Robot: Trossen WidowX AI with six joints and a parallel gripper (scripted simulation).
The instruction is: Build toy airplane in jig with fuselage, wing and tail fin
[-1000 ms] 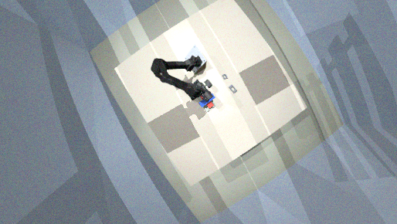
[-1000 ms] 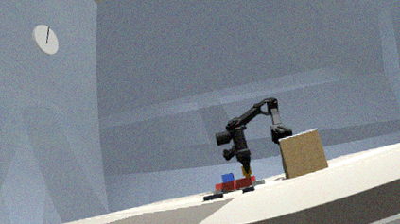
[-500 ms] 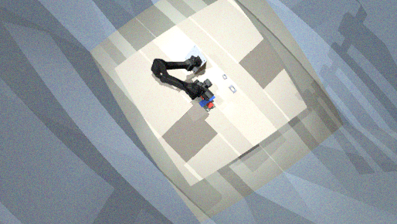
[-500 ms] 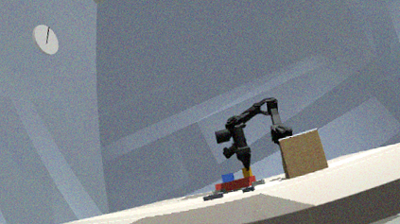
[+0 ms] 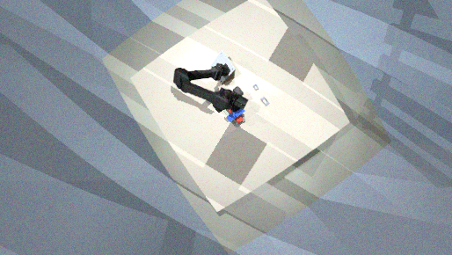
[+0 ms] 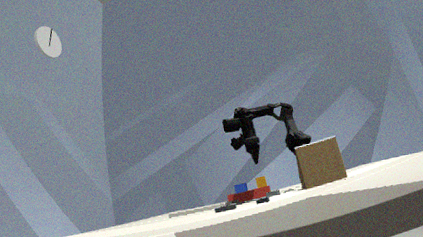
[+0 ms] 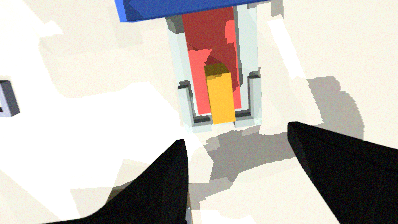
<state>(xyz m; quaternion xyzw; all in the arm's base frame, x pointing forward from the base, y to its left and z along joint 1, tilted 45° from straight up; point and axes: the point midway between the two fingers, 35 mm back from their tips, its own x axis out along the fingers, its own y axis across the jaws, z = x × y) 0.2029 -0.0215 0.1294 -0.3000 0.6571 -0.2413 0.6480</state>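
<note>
The red fuselage (image 7: 210,45) (image 6: 249,194) (image 5: 239,119) lies in the pale grey jig cradle (image 7: 251,95). The blue wing (image 7: 170,7) (image 6: 240,187) (image 5: 233,115) sits across its top. The yellow tail fin (image 7: 220,95) (image 6: 261,182) stands upright on the fuselage near its tail end. My gripper (image 7: 236,138) (image 6: 255,158) is open and empty. It hangs above the tail fin, well clear of it, with both black fingers apart at the bottom of the wrist view.
A brown box (image 6: 320,162) stands on the table to the right of the jig, by the arm's base. Two small grey holders (image 5: 255,87) (image 5: 264,101) lie on the table past the jig; one (image 7: 7,97) shows at the wrist view's left edge.
</note>
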